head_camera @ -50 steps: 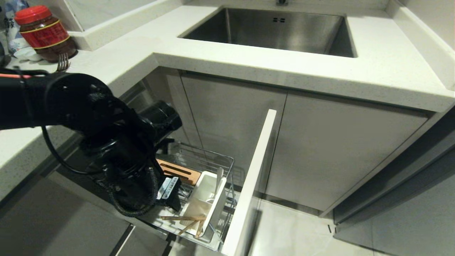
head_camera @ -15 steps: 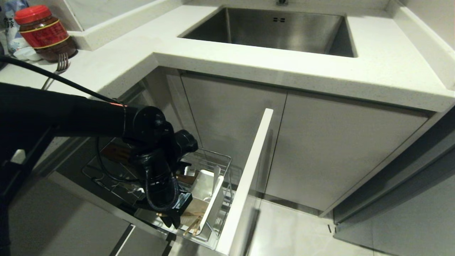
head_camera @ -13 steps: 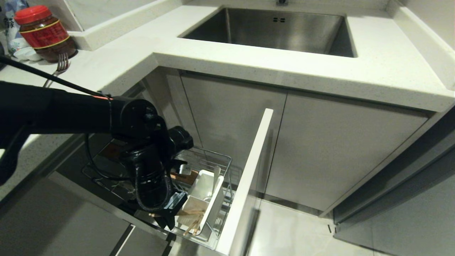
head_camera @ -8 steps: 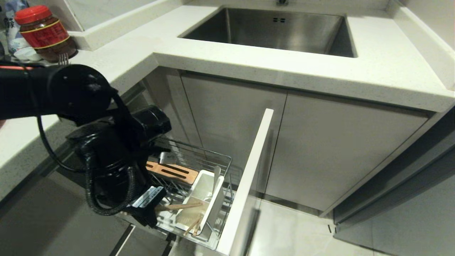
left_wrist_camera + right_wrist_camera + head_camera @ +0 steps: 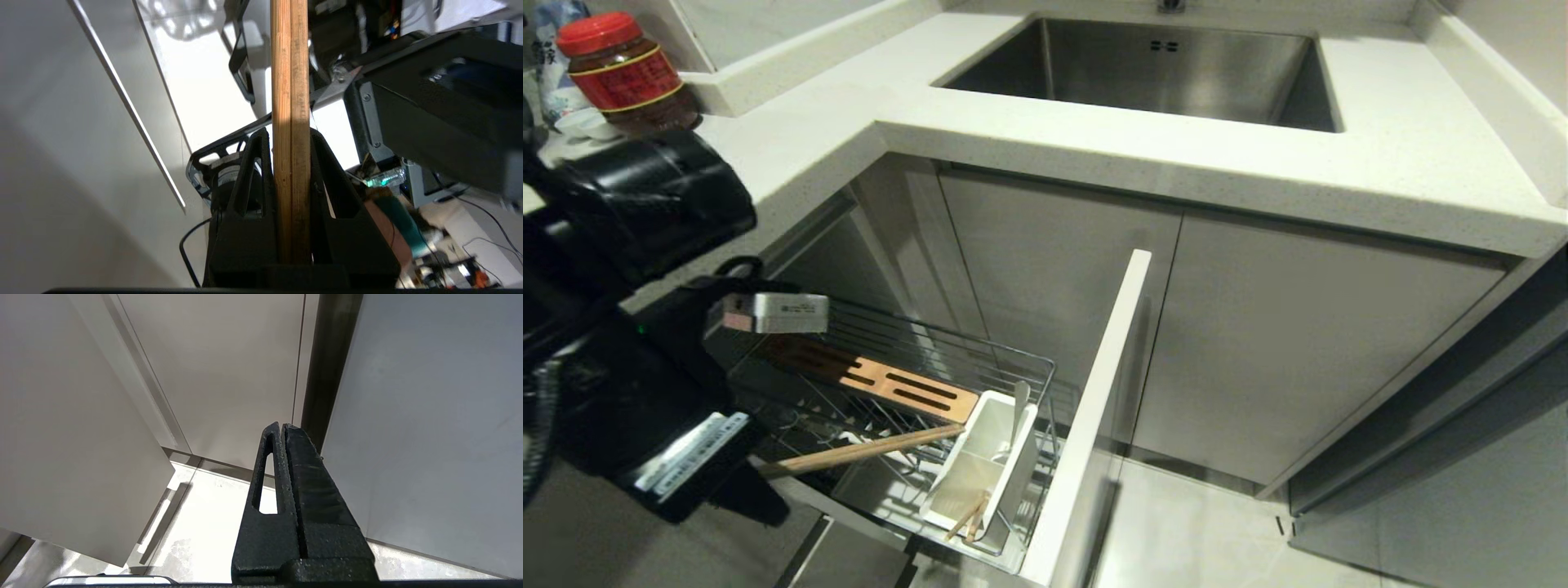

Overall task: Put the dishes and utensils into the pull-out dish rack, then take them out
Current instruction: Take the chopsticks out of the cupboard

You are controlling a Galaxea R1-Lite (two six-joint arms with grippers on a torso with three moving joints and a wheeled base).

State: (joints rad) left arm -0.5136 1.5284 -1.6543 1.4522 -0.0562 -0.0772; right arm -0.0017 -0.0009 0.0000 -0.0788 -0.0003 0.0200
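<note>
The pull-out dish rack (image 5: 1029, 366) stands drawn out under the counter, with its wooden slotted strip (image 5: 894, 381), white utensil cups (image 5: 995, 457) and white front panel (image 5: 1098, 392). My left gripper (image 5: 756, 483) hangs at the rack's left side, shut on the pair of wooden chopsticks (image 5: 866, 449). They reach almost level across the wire basket, with their tips over the cup's rim. In the left wrist view the two sticks (image 5: 290, 81) lie side by side between the black fingers of the left gripper (image 5: 290, 134). The right gripper (image 5: 282, 425) is shut and empty, facing cabinet doors. A small white dish is in view on the counter beside the jar.
The steel sink (image 5: 1176, 65) is set in the white counter (image 5: 1380, 155) above the rack. A red-lidded jar (image 5: 621, 69) stands at the back left. Two short wooden ends (image 5: 968, 518) show at the cup's near foot. Tiled floor (image 5: 1217, 531) lies right of the panel.
My left arm has swung back to the left and lifted, drawing the chopsticks out of the utensil cup. The sticks now lie nearly level over the basket. The right arm is still.
</note>
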